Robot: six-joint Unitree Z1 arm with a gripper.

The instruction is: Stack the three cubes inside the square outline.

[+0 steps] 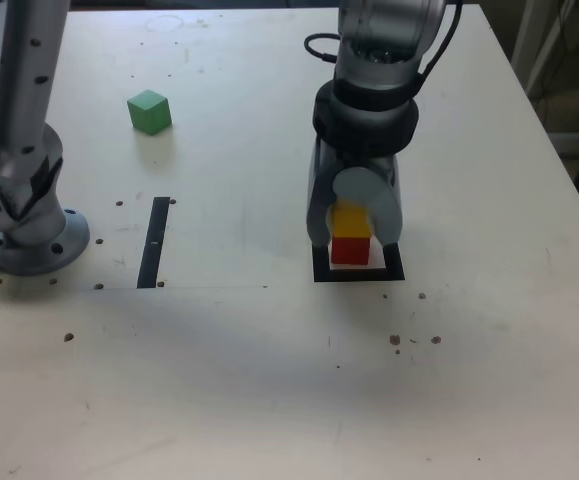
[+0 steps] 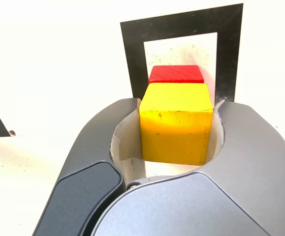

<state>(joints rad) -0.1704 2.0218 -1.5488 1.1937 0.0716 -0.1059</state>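
Observation:
In the exterior view my gripper (image 1: 353, 224) hangs over the square outline (image 1: 321, 273), shut on the yellow cube (image 1: 349, 217). The yellow cube sits directly on top of the red cube (image 1: 350, 250), which stands inside the outline. The wrist view shows the yellow cube (image 2: 175, 128) pinched between the two grey fingers (image 2: 108, 132) of the gripper (image 2: 176, 105). Past it, a strip of the red cube's top (image 2: 176, 74) peeks out, with the square outline (image 2: 181, 22) around it. The green cube (image 1: 149, 111) stands alone at the exterior view's far left.
A thin black strip (image 1: 154, 241) lies on the table at the exterior view's left. Beside it stands a grey arm base with a column (image 1: 24, 225). Small dark specks dot the pale tabletop (image 1: 269, 380). The table's edge runs along the exterior view's right.

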